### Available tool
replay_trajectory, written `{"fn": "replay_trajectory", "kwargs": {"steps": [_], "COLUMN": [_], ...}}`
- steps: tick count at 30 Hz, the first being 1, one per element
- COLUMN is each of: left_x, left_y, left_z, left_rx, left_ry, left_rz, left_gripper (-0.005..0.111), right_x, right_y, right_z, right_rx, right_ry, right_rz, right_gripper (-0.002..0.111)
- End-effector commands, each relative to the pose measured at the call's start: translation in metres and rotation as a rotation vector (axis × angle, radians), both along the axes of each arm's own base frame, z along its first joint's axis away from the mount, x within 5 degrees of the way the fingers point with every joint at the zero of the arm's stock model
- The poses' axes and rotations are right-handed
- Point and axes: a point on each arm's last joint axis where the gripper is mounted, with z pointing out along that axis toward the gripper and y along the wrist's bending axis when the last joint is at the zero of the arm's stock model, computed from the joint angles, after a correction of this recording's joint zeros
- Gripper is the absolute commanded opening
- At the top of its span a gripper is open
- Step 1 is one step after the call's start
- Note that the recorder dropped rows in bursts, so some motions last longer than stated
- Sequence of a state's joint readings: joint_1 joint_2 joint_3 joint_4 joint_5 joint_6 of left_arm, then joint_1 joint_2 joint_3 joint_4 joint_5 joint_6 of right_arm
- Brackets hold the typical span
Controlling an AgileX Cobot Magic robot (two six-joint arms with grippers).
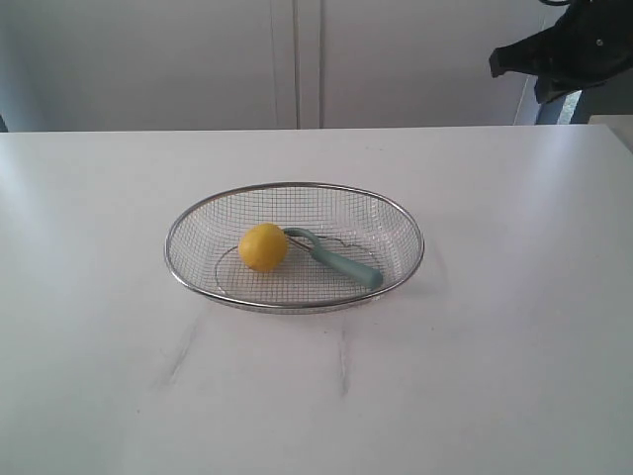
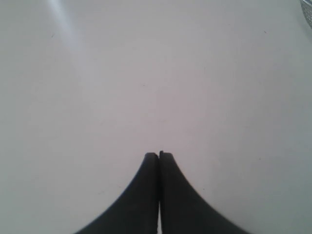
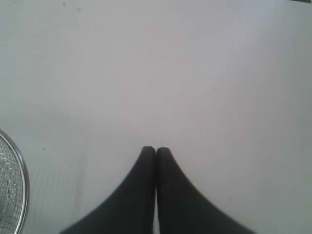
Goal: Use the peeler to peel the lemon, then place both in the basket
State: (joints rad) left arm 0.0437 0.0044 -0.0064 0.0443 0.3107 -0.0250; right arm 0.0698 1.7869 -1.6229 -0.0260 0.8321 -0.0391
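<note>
Worktop [image 1: 495, 376]: white, flat
Basket [image 1: 295, 184]: silver wire mesh, oval, mid-worktop
Left pincer [image 2: 159, 154]: jaws pressed together, empty, above the worktop
Right pincer [image 3: 155, 148]: jaws together, empty, well away from the basket
Peeler [image 1: 341, 263]: teal handle, lying inside basket
Lemon [image 1: 262, 246]: yellow, inside basket, just beside peeler head

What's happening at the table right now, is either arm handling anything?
Nothing is being handled. The lemon and the peeler both lie in the basket, with the peeler's head toward the lemon. The left gripper and the right gripper hang over the white table outside the basket, fingers shut on nothing. Whether the lemon has been peeled cannot be told from these views.
</note>
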Motion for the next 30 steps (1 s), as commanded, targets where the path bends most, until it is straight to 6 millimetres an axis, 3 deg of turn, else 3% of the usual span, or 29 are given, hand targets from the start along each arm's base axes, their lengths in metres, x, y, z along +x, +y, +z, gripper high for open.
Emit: {"fn": "replay_trajectory", "kwargs": {"steps": [1,16,30], "left_x": [0.000,0.000,0.000], "left_y": [0.000,0.000,0.000], "left_z": [-0.002,-0.002,-0.002], "left_rx": [0.001,0.001,0.001], "left_ry": [-0.002,-0.002,-0.002], "left_rz": [0.004,0.004,0.004], "left_gripper": [0.000,0.000,0.000], "right_x": [-0.013,-0.065,-0.129], "right_y": [-0.006,-0.009,-0.014], "right_z": [0.008,0.027,0.022], "right_rx": [-0.007,0.014,0.062], "right_ry": [-0.029,-0.119,-0.111], "right_rz": [-0.013,-0.034,-0.100], "right_gripper": [0.000,0.000,0.000]}}
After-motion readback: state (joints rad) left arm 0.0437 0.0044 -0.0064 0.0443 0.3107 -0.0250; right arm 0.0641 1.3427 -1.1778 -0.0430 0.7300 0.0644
